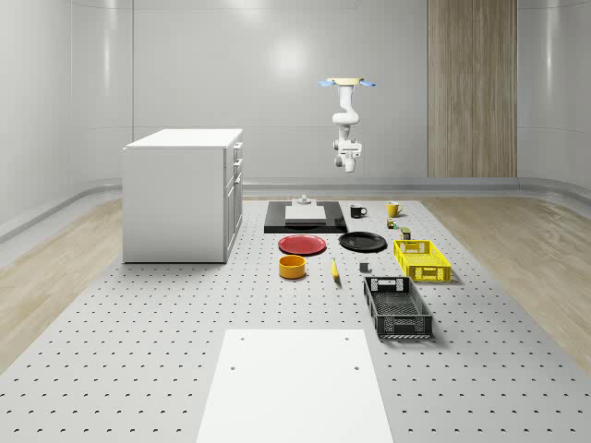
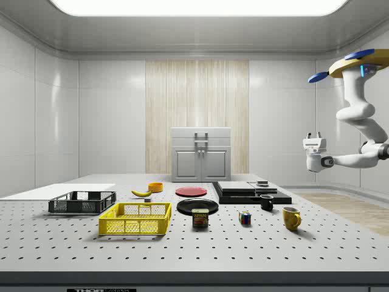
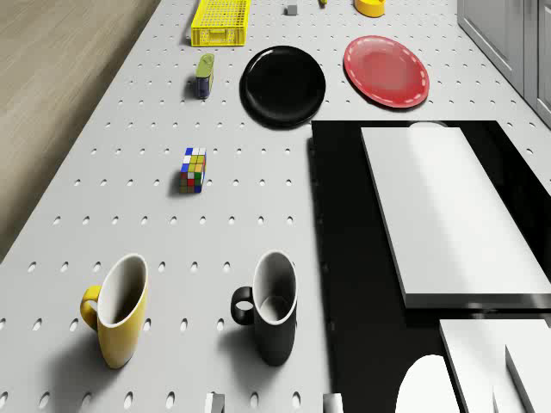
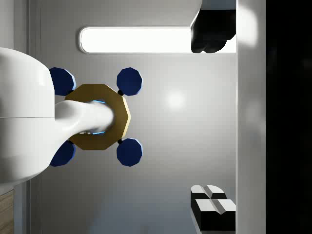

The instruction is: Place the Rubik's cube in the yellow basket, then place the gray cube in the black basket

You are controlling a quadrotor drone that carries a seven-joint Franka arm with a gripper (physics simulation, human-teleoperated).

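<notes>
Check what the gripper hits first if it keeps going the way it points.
The gripper points up, open. The drone, hovering above the mugs, sits beside that line, so likely the ceiling first; rotor clearance is unclear.

Rubik's cube (image 3: 193, 170) on the table near the yellow basket (image 3: 221, 22).

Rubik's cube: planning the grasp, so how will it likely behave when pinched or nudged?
The Rubik's cube looks rigid and flat-sided, so it should probably slide rather than roll. It sits flat on the table, so tipping seems unlikely. Its glossy stickers may be somewhat slippery.
</notes>
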